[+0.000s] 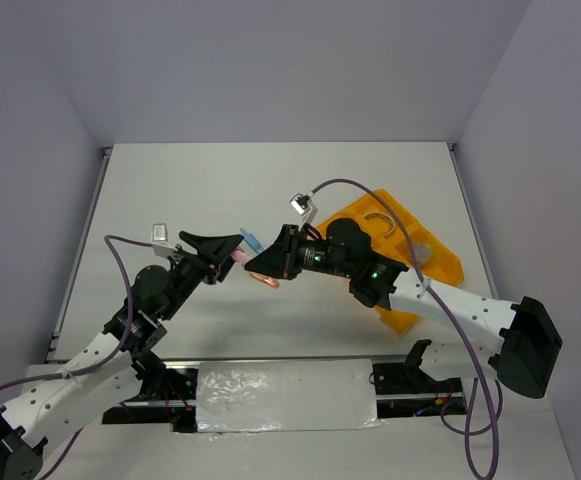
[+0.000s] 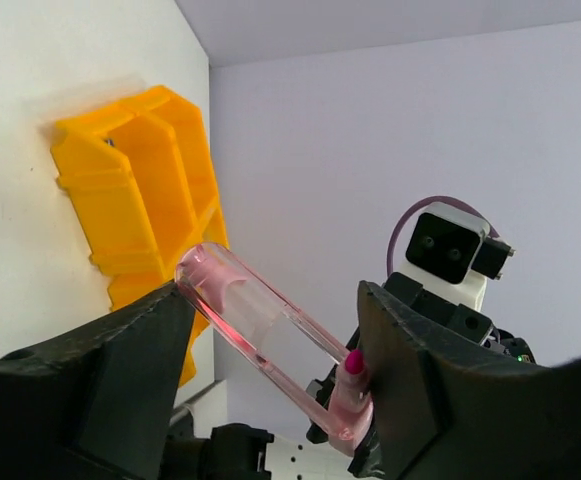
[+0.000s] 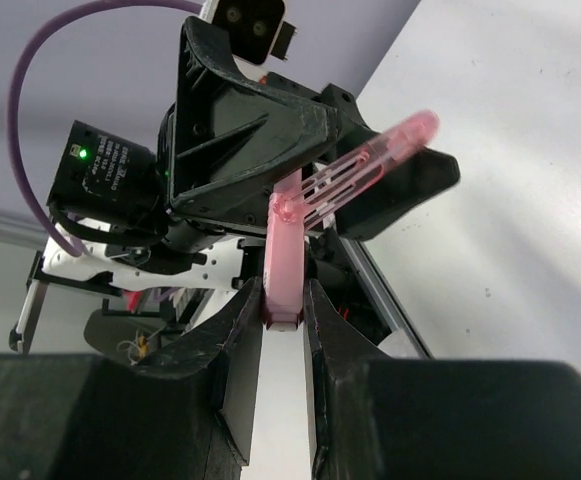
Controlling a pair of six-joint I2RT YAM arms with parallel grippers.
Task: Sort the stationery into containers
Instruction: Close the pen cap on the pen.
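Note:
My left gripper is closing on a clear salmon-pink pen-like piece, which lies slantwise between the fingers above the table. My right gripper is shut on the end of a second, solid salmon-pink piece. The two pieces meet tip to tip where the grippers face each other at mid-table. A blue pen-like piece lies just behind them. The orange-yellow tray is at the right. It holds a tan ring and a greyish clear cup. The tiny bottle is not visible.
A reddish-brown ring-like thing lies on the table under the right gripper. The right arm crosses the tray's near end. White walls close the table at left, back and right.

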